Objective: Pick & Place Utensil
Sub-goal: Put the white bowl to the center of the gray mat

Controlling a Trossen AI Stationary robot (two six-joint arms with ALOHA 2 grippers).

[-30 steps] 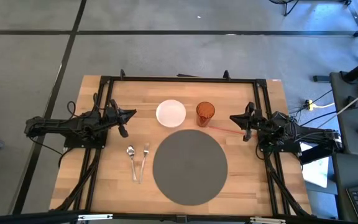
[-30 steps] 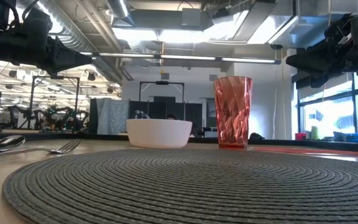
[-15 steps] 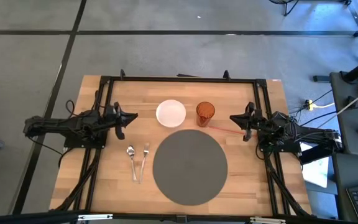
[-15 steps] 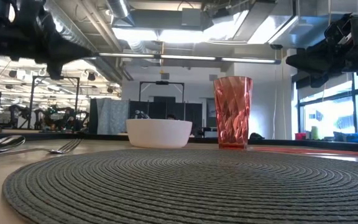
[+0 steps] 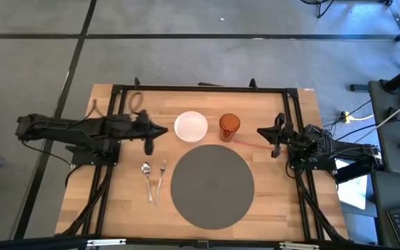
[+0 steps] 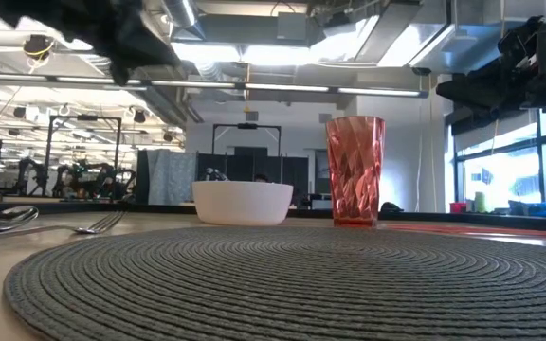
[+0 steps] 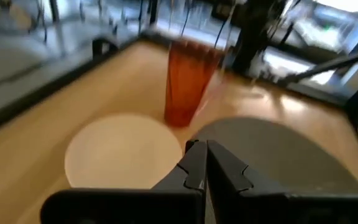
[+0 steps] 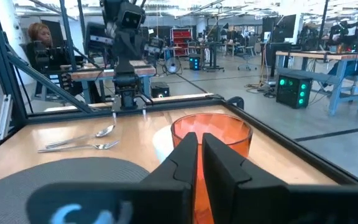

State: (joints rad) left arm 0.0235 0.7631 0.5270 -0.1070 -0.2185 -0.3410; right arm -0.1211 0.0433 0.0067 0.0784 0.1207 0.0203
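A silver spoon [image 5: 146,179] and a silver fork [image 5: 162,179] lie side by side on the wooden table, left of the round grey placemat [image 5: 212,184]; both also show in the low view, the spoon [image 6: 6,216] and the fork [image 6: 83,226]. My left gripper [image 5: 160,132] is shut and empty, above the table between the utensils and the white bowl [image 5: 191,126]. My right gripper [image 5: 262,131] is shut and empty at the table's right, near the orange cup [image 5: 229,126].
The white bowl [image 6: 242,202] and the orange cup [image 6: 354,170] stand behind the placemat [image 6: 282,279]. A black frame [image 5: 200,89] runs around the table's edges. A red strip [image 5: 252,144] lies right of the cup. A person [image 8: 39,38] shows beyond the table's left side.
My left arm has reached out toward the table's right edge, its gripper going from beside the left frame to a spot near the bowl, still shut. In the low view it has gone up and toward the middle. My right arm has kept still.
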